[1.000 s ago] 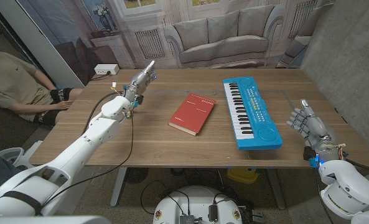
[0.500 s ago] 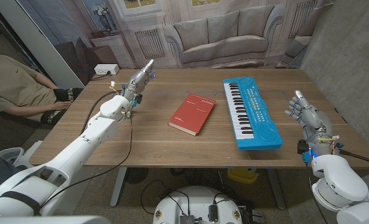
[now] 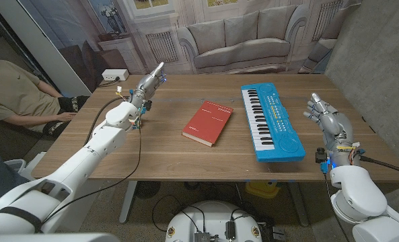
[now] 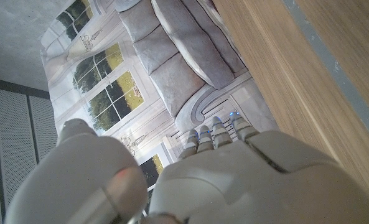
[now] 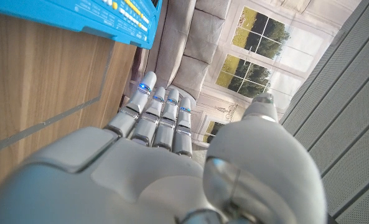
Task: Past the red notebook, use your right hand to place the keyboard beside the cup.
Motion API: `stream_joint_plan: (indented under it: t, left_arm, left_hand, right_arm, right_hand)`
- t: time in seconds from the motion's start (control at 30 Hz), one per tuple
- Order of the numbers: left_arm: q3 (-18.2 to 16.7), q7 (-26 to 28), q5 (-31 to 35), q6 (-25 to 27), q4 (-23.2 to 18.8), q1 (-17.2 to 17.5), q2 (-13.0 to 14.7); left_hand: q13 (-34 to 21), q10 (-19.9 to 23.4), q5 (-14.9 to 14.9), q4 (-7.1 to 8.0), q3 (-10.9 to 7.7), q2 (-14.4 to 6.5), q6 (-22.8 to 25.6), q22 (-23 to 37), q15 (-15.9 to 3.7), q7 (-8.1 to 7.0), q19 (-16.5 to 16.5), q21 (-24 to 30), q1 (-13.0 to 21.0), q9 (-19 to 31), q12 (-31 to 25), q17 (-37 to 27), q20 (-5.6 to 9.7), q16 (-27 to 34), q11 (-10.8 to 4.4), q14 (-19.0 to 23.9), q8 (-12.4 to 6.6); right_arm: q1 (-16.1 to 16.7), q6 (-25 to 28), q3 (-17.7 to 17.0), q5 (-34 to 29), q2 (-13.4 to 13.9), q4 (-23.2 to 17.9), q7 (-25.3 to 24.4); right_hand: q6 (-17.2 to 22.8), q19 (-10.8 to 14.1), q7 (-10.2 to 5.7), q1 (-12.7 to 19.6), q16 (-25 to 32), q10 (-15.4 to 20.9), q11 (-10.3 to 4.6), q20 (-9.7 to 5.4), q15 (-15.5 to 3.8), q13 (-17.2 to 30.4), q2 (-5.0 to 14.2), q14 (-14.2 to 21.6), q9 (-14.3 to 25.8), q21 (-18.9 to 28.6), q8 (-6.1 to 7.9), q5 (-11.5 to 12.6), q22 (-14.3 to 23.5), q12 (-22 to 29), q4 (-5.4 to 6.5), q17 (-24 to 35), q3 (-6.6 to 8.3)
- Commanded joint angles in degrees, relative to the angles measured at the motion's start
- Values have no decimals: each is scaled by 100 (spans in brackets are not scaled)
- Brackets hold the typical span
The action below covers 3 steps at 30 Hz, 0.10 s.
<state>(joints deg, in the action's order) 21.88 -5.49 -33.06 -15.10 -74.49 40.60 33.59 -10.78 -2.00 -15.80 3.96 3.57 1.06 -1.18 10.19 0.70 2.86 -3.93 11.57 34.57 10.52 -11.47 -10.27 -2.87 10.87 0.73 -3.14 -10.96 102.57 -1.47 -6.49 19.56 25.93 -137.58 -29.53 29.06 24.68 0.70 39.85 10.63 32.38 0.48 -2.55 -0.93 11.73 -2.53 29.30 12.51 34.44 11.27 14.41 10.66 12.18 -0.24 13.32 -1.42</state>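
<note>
A blue toy keyboard [image 3: 272, 120] lies lengthwise on the right half of the wooden table [image 3: 165, 154]; its edge [image 5: 97, 15] also appears in the right wrist view. A red notebook [image 3: 208, 122] lies to its left near the table's middle. My right hand [image 3: 328, 118] is raised just right of the keyboard, fingers apart, holding nothing and not touching it. My left hand [image 3: 150, 85] stands at the table's far left with fingers stretched out straight, holding nothing. I see no cup on the table.
A person sits at the picture's left beside the table [image 3: 14, 91]. A white box [image 3: 114, 75] sits on the table's far left corner. A backdrop printed with a sofa [image 3: 239, 40] hangs behind the table.
My right hand has risen and moved left, toward the keyboard. The left hand, keyboard and notebook stayed put.
</note>
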Motion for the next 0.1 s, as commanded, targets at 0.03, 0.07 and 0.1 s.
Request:
stream_joint_plan:
  t: [0.03, 0.07, 0.1]
  left_arm:
    - [-62, -112, -53, -61, -10, 77, 99]
    - [-64, -120, -59, -60, -4, 78, 100]
    - [-66, -120, -57, -68, 3, 80, 101]
  left_hand:
    - [-24, -33, 8, 9, 19, -34, 7, 14, 36, 44, -31, -17, 28, 21, -25, -32, -1, 0, 22, -44, -26]
    - [-24, -33, 8, 10, 21, -34, 5, 14, 31, 41, -32, -17, 28, 21, -25, -32, -1, 0, 21, -44, -25]
    - [-24, -35, 8, 10, 21, -35, 9, 14, 32, 43, -31, -17, 28, 21, -25, -32, 2, -1, 21, -45, -27]
  right_arm:
    - [-183, -35, 158, -234, -27, 79, 166]
    - [-198, -49, 163, -224, -31, 90, 177]
    - [-208, -49, 164, -212, -28, 95, 190]
  right_hand:
    - [6, -17, -5, 0, 37, -3, -3, -274, -23, 13, 29, -26, 0, -15, 23, 32, 17, 29, 34, -2, -25]
    - [5, -17, -7, 0, 38, -3, -3, -273, -22, 13, 30, -26, 0, -16, 23, 33, 17, 30, 34, -2, -26]
    - [3, -16, -3, -2, 39, -4, -2, -272, -20, 13, 31, -27, 0, -17, 22, 33, 17, 30, 35, -3, -26]
